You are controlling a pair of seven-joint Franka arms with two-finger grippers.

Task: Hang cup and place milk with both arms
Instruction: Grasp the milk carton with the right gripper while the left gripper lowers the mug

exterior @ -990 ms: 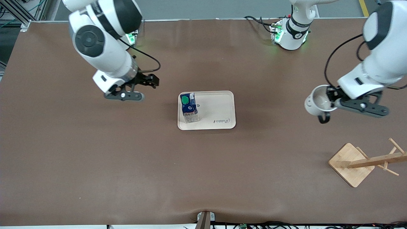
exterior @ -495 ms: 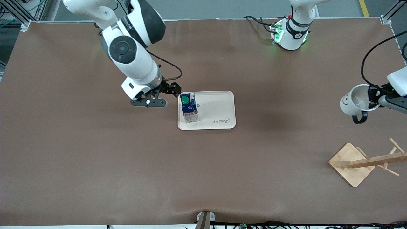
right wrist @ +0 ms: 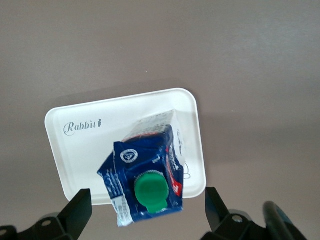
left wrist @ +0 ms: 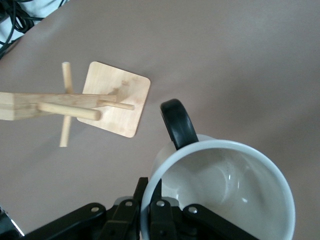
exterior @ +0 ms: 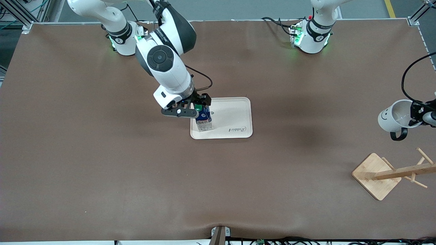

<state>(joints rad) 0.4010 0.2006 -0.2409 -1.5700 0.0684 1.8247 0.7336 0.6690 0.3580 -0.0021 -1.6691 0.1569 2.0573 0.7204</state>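
The cream tray [exterior: 235, 117] carries the word "Rabbit" in script letters near one corner (it reads clearly in the right wrist view). The milk [exterior: 203, 119] stands upright on the tray, at the end toward the right arm's side; its dark blue top has a round white logo and a green cap [right wrist: 150, 192], but the small print on it is too fine to read. The right gripper [exterior: 197, 106] hangs just over the carton with the arm bent down from its base, and its fingers [right wrist: 78, 212] are spread wide on both sides of the carton, not touching it. The left gripper [exterior: 420, 114] is up over the brown counter [exterior: 102, 163] at the left arm's end, its fingers pinching the rim of the cup [exterior: 395, 115]. The cup is about upright, with the smiley face outward and the black handle [left wrist: 179, 123] pointing toward the front camera. The wooden rack [exterior: 391, 173] stands on the counter, nearer to the front camera than the cup.
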